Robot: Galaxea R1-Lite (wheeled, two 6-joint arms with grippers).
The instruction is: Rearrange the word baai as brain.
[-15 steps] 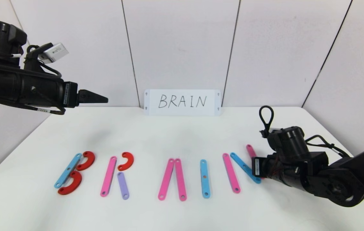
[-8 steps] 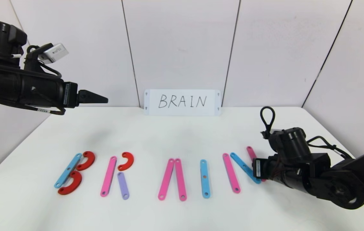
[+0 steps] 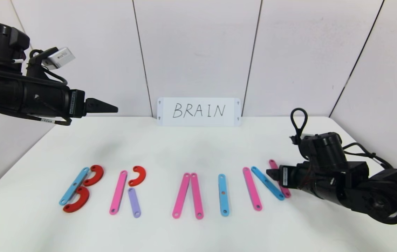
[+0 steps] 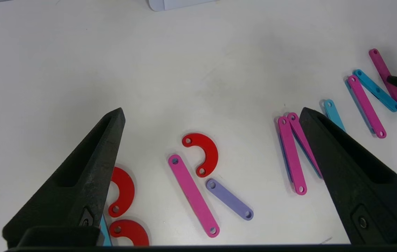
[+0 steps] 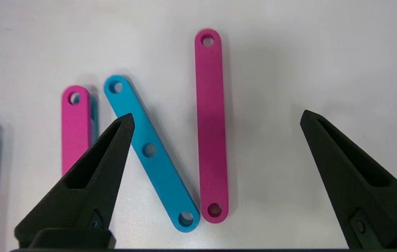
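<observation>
Matte black arms, pointed claws (image 5: 216, 119)

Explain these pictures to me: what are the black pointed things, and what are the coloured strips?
They are a robot's two arms, each ending in two black fingers. One picture looks down from its head; the other two come from cameras on each wrist. On the white table flat pink, blue and purple bars and red crescents spell BRAIN, copying the handwritten card at the back. The right gripper hangs low over the N's last pink bar, fingers open, holding nothing. The left gripper hovers high on the left, also open and empty.
</observation>
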